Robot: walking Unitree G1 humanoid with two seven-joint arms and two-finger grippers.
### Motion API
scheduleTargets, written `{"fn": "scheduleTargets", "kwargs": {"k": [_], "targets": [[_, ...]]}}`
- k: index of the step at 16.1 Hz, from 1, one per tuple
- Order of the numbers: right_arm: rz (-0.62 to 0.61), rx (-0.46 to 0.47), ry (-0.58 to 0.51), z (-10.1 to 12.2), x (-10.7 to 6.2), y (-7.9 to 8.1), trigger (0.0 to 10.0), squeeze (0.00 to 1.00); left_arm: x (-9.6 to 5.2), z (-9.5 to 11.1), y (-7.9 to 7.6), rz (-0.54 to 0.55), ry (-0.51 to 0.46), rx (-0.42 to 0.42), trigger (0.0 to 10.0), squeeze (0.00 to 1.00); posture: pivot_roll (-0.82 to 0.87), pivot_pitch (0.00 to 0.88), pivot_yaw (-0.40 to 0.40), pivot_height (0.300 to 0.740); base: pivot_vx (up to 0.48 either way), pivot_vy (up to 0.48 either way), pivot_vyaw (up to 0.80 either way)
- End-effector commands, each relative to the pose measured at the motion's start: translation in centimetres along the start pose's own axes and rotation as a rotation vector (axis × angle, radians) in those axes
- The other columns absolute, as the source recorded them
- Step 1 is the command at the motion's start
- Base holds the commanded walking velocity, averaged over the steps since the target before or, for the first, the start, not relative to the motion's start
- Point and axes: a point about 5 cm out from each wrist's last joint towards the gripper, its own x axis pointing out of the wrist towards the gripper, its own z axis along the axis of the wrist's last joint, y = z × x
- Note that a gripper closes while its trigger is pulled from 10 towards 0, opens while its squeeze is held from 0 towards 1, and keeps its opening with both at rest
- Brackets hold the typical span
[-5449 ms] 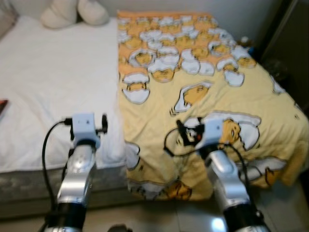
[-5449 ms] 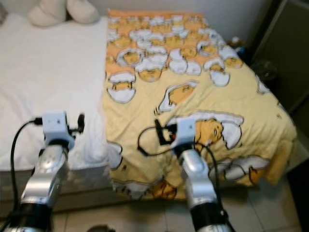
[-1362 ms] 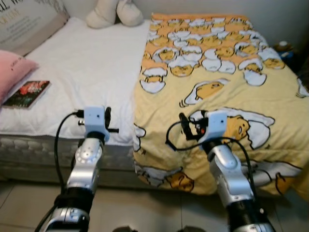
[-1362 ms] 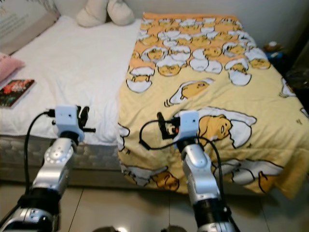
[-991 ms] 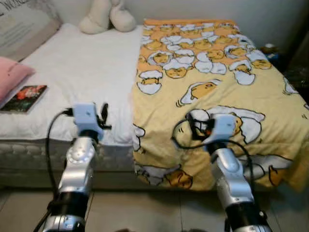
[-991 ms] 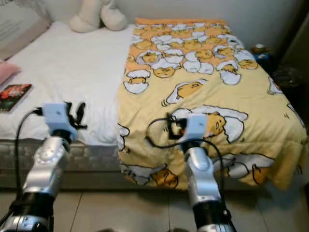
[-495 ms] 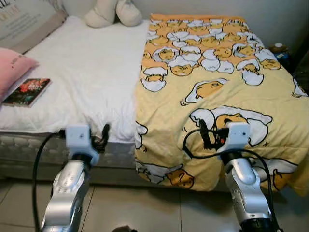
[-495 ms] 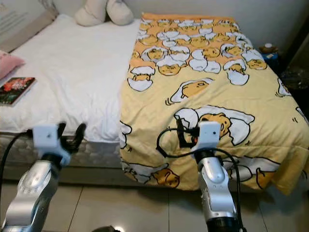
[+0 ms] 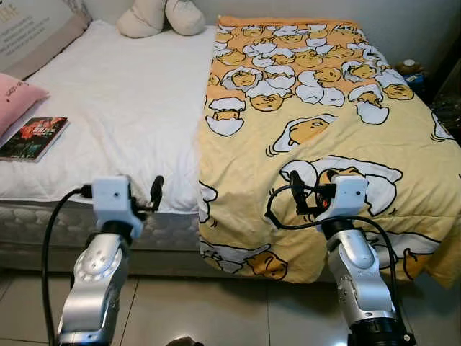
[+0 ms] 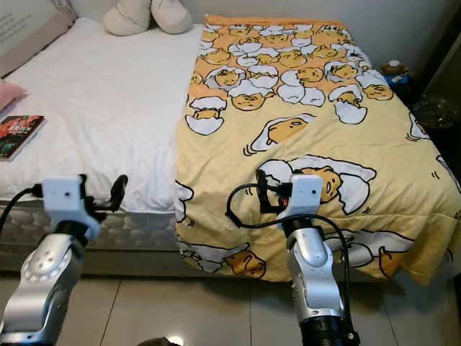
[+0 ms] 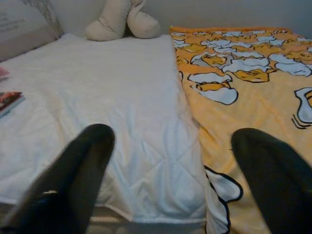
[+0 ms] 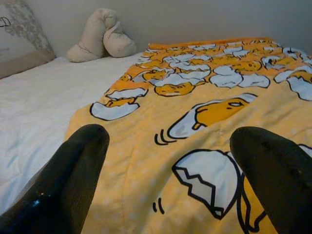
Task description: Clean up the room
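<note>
A bed stands before me, its left half a bare white sheet (image 9: 122, 94), its right half under a yellow blanket (image 9: 310, 94) printed with egg cartoons. The blanket hangs over the near edge of the bed. A book (image 9: 34, 138) with a dark red cover lies on the sheet at the left, beside a pink pillow (image 9: 16, 97). My left gripper (image 9: 153, 194) is open at the mattress's near edge, facing the sheet. My right gripper (image 9: 297, 193) is open over the blanket's near end. In both wrist views the fingers (image 11: 83, 161) (image 12: 78, 156) are spread wide with nothing between them.
A cream plush cushion (image 9: 162, 16) lies at the far end against the wall. A grey printed pillow (image 9: 29, 32) leans at the far left. Small items (image 9: 410, 68) and dark furniture stand right of the bed. Tiled floor (image 9: 216, 310) lies between me and the mattress side (image 9: 43, 223).
The camera has pulled back and swung left, bringing the book and pink pillow into view. Both grippers stay open and empty in front of the bed edge.
</note>
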Motion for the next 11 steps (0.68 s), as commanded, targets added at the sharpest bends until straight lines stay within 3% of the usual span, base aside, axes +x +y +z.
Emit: {"fn": "scheduleTargets", "kwargs": {"k": [1,2,6,8,11], "targets": [[-0.006,0.017,0.022,-0.1,0.3,-0.1,10.0,1.00,0.0,-0.2,0.2,-0.014,0.002,-0.002,10.0,1.00,-0.07,0.000,0.027,0.740,0.000,0.000,0.00],[0.020,0.012,0.030,-0.1,0.8,0.1,10.0,0.00,0.6,0.2,-0.3,-0.025,-0.004,0.027,10.0,0.00,-0.06,0.000,0.022,0.740,0.000,0.000,0.00],[0.075,0.023,0.010,0.5,1.6,1.0,10.0,0.00,1.5,1.4,-0.5,-0.016,-0.048,-0.011,10.0,0.00,-0.05,0.000,0.002,0.740,0.000,0.416,0.38],[0.104,0.019,0.017,0.5,1.9,1.4,10.0,0.00,1.5,0.8,-0.5,0.019,-0.023,0.021,10.0,0.00,-0.04,0.000,-0.012,0.740,0.000,0.472,0.46],[0.120,0.041,0.041,0.0,2.4,1.4,10.0,0.00,1.5,0.6,-0.6,0.041,-0.016,0.043,10.0,0.00,-0.04,0.000,-0.014,0.740,0.000,0.000,0.44]]}}
